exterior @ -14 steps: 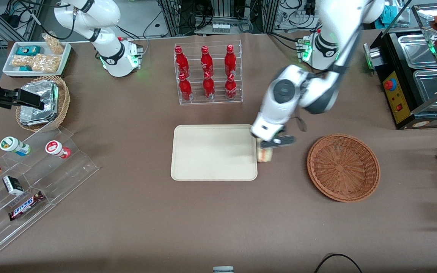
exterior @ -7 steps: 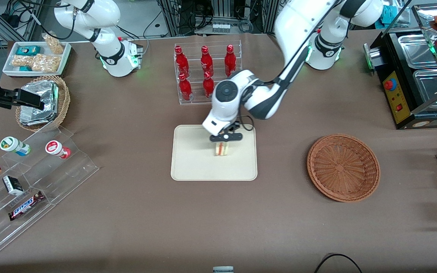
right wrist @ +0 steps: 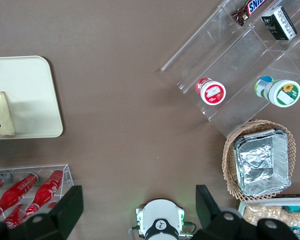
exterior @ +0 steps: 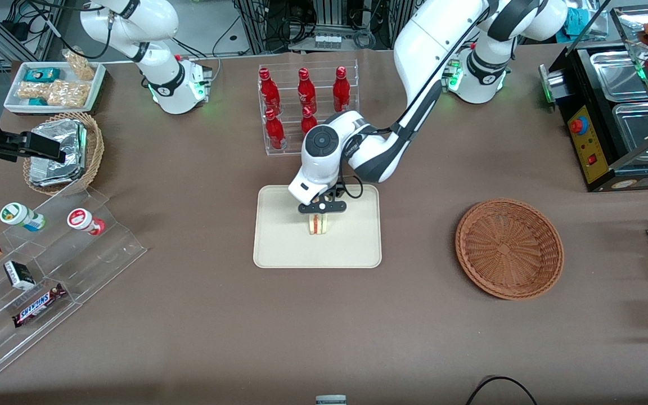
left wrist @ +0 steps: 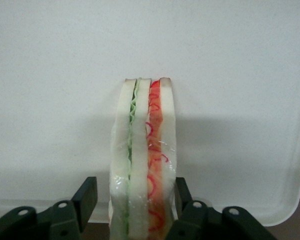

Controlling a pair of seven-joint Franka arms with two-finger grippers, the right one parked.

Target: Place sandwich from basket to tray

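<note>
The sandwich (exterior: 318, 224), a clear-wrapped wedge of white bread with green and red filling, stands on edge on the cream tray (exterior: 279, 242), near its middle. My left gripper (exterior: 320, 211) hangs right over it, with the sandwich (left wrist: 142, 150) between the fingers (left wrist: 89, 192). The gripper (left wrist: 136, 189) is open: one finger stands clear of the bread with a visible gap, the other is at the wrap. The tray (left wrist: 230, 75) fills the wrist view. The reddish-brown wicker basket (exterior: 508, 247) sits toward the working arm's end, with nothing in it.
A clear rack of red bottles (exterior: 307, 109) stands just farther from the front camera than the tray, close to my forearm. A tan basket with foil packs (exterior: 59, 152) and clear stepped shelves of snacks (exterior: 48, 253) lie toward the parked arm's end.
My gripper carried the sandwich from beside the tray's edge to over the tray's middle, then lowered slightly. The sandwich now rests on the tray.
</note>
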